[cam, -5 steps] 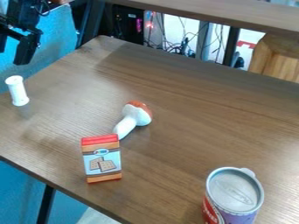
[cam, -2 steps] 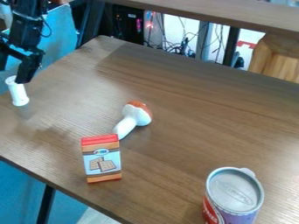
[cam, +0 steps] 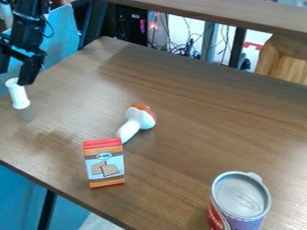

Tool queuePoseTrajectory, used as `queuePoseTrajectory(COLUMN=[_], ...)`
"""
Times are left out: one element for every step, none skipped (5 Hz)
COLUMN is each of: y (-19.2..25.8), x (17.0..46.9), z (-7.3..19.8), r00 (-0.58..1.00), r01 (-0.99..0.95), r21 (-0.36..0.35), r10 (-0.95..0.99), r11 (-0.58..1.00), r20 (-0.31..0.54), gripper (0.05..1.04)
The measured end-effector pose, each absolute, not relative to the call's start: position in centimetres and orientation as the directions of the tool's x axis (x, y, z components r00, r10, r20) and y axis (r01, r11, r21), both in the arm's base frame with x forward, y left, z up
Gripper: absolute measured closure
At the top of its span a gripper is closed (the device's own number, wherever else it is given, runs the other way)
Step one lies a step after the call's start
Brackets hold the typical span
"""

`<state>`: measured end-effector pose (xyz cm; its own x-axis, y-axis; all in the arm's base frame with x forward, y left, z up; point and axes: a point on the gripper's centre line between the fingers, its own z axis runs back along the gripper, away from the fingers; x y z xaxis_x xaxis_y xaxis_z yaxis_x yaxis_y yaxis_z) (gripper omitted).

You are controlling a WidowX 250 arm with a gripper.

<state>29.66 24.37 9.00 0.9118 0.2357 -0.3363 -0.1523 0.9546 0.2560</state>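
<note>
Brown wood-grain counter (cam: 203, 130), white spool-shaped piece (cam: 19, 97) upright near left edge, red-capped toy mushroom (cam: 138, 121) mid-surface, cracker box (cam: 104, 163) just beside its stem, lidded can (cam: 241, 200) upright at lower right.

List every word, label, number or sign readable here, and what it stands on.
Box: lettering in an oval emblem, too small to read.
Can: white lettering on red, turned partly aside, unreadable.
I can make out no word, number or sign elsewhere.
</note>
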Motion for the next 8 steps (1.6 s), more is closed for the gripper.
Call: queuePoseTrajectory(y=[24.7,25.2,25.7,26.8,27.5,27.6,27.6,27.7], x=[30.1,30.5,30.9,30.4,29.9,29.9,29.9,29.8], z=[8.9,8.5,8.5,7.7,7.2,6.9,6.9,6.8], r00=[0.907,0.895,0.889,0.864,0.83,0.819,0.819,0.82], r01=[-0.167,-0.177,-0.194,-0.217,-0.23,-0.234,-0.226,-0.223], r21=[0.266,0.279,0.28,0.282,0.325,0.322,0.318,0.313], r10=[0.254,0.272,0.289,0.318,0.36,0.365,0.356,0.351], r11=[0.949,0.944,0.94,0.934,0.917,0.917,0.921,0.923], r20=[-0.337,-0.352,-0.356,-0.389,-0.427,-0.443,-0.451,-0.452], gripper=[0.083,0.083,0.083,0.083,0.083,0.083,0.144,0.419])
